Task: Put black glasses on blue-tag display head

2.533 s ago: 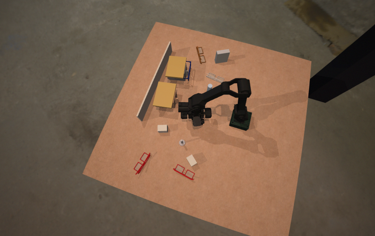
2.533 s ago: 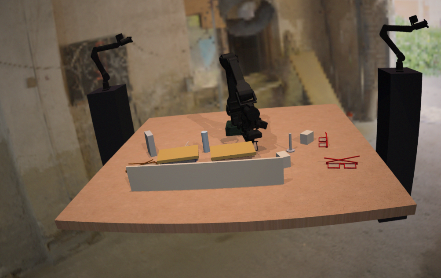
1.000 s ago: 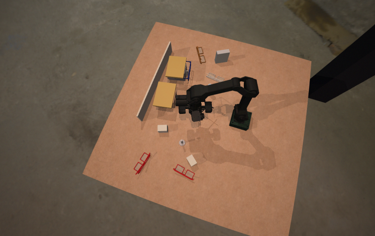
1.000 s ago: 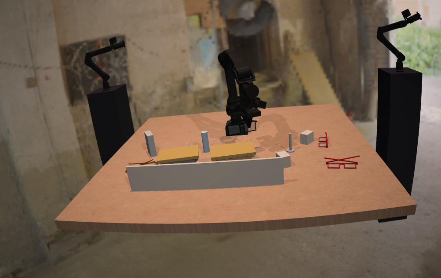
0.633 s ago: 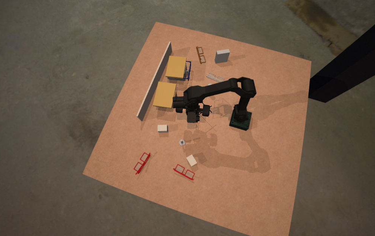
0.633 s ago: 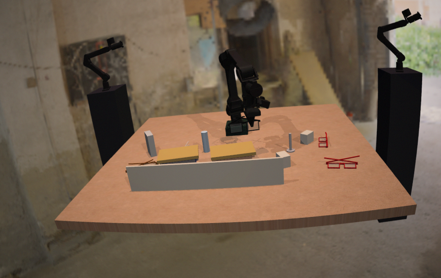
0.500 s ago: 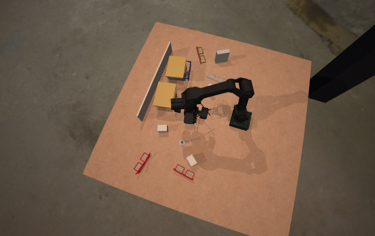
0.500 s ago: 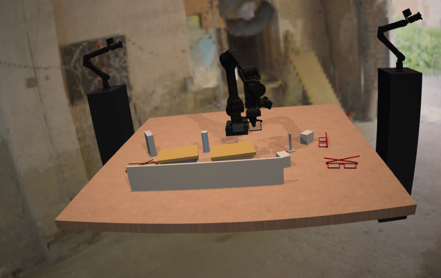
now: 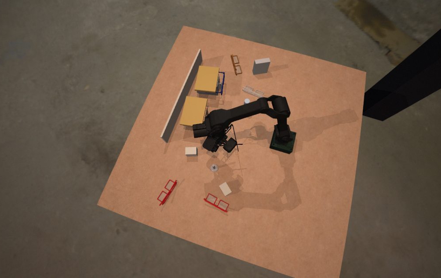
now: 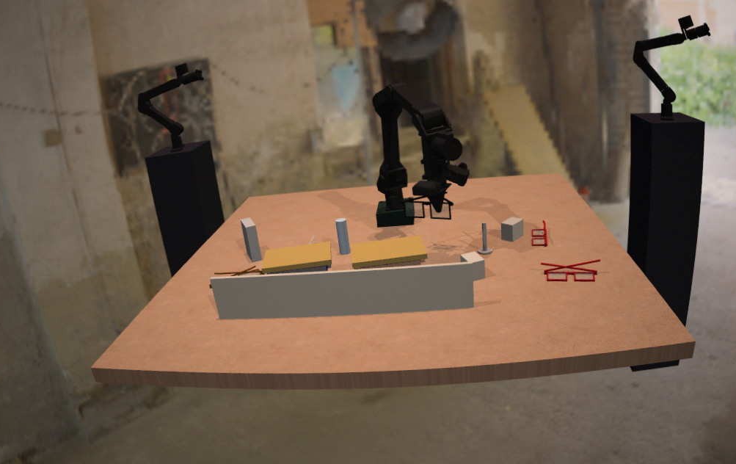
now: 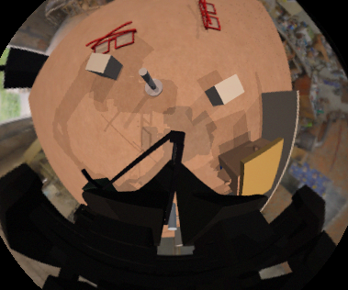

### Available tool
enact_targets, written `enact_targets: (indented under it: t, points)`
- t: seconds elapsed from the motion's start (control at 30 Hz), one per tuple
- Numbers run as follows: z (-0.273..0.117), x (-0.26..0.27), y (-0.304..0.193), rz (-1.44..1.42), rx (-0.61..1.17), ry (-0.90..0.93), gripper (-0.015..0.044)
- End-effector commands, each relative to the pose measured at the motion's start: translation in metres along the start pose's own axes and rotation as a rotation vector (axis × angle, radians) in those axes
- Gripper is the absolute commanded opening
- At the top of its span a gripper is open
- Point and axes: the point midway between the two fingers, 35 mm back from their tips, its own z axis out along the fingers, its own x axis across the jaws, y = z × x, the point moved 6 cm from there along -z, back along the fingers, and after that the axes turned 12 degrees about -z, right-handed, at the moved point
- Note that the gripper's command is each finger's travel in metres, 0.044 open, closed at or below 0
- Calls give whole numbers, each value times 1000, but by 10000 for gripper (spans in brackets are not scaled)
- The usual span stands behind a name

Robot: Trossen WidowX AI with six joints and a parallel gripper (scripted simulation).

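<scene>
My gripper [image 9: 220,141] [image 10: 436,200] [image 11: 174,163] is shut on the black glasses [image 9: 235,136] [image 10: 436,213] [image 11: 139,161] and holds them in the air above the table, between the robot base [image 9: 283,140] and the near display head. The temples stick out open below the fingers. Two display heads with orange tops stand before the long wall: one [image 9: 206,78] [image 10: 296,256] has a blue frame at its face side, the other [image 9: 193,110] [image 10: 387,250] [image 11: 262,167] is close to my gripper. I cannot tell which head bears the blue tag.
A grey wall [image 9: 180,94] [image 10: 342,294] runs behind the heads. Two red glasses [image 9: 166,192] [image 9: 216,202], a peg [image 9: 214,167] [image 11: 150,83], two beige blocks [image 9: 191,151] [image 9: 225,188], a cylinder [image 9: 246,101], a grey block [image 9: 261,65], brown glasses [image 9: 235,64] and clear glasses [image 9: 253,91] lie around.
</scene>
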Motion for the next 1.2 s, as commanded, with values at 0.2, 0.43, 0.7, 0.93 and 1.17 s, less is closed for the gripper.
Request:
enact_targets:
  t: [0.2, 0.43, 0.7, 0.93, 1.17]
  points:
    - [1, -5, 29, 277, 1, 2, 0]
    - [2, -7, 50, 480, 0, 2, 0]
    - [5, -8, 74, 713, -2, 3, 0]
    - [6, -7, 88, 843, -3, 4, 0]
    - [26, -8, 89, 843, -3, 3, 0]
